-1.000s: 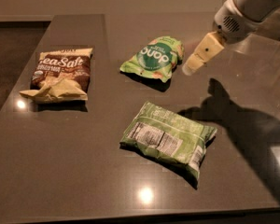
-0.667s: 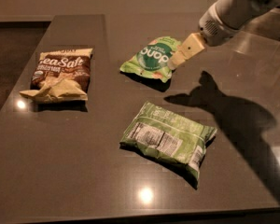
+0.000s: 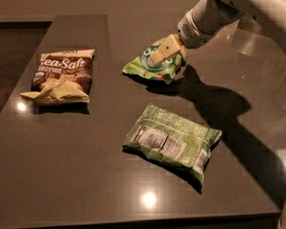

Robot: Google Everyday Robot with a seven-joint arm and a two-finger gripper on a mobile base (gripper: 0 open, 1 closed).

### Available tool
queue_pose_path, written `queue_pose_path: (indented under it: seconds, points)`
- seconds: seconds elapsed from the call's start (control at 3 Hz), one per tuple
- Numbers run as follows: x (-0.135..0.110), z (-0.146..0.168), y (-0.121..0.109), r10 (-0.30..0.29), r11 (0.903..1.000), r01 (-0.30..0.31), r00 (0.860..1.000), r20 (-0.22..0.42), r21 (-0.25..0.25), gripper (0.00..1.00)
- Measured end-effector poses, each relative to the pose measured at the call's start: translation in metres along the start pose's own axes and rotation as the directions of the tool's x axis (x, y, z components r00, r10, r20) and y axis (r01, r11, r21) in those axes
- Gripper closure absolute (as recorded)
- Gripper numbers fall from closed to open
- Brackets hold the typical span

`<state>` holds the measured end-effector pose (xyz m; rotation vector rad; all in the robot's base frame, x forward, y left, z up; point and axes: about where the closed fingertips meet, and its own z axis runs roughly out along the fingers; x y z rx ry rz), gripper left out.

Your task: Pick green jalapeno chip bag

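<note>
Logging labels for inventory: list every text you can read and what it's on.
"Sea Salt": on the brown-and-cream bag, left.
Green jalapeno chip bag: white lettering in its dark circle, unreadable, partly hidden behind the gripper.
Pale-green bag: white nutrition label, print too small to read.

Table: dark grey-brown with a glossy top; it fills most of the view, its left edge running back to the far left corner.
Sea Salt bag: brown and cream, lying flat at the table's left side, lettering face up, lower cream edge crumpled.
Pale-green bag: lying flat near the middle front, white nutrition label face up, turned at an angle; well apart from the Sea Salt bag.
Light spots: one bright reflection near the front edge, a smaller one just left of the Sea Salt bag.
Shadow: a dark shape on the tabletop, spreading right and forward from below the gripper, which is over the far middle of the table.
Floor: dark, beyond the left edge.
</note>
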<state>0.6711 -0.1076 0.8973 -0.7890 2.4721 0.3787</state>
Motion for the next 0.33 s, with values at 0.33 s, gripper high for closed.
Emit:
queue_pose_path:
  seconds: [0.33]
  points:
    - [0.0000,0.0000,0.0000,0.000,1.0000,0.000,1.000,0.000,0.000,0.00]
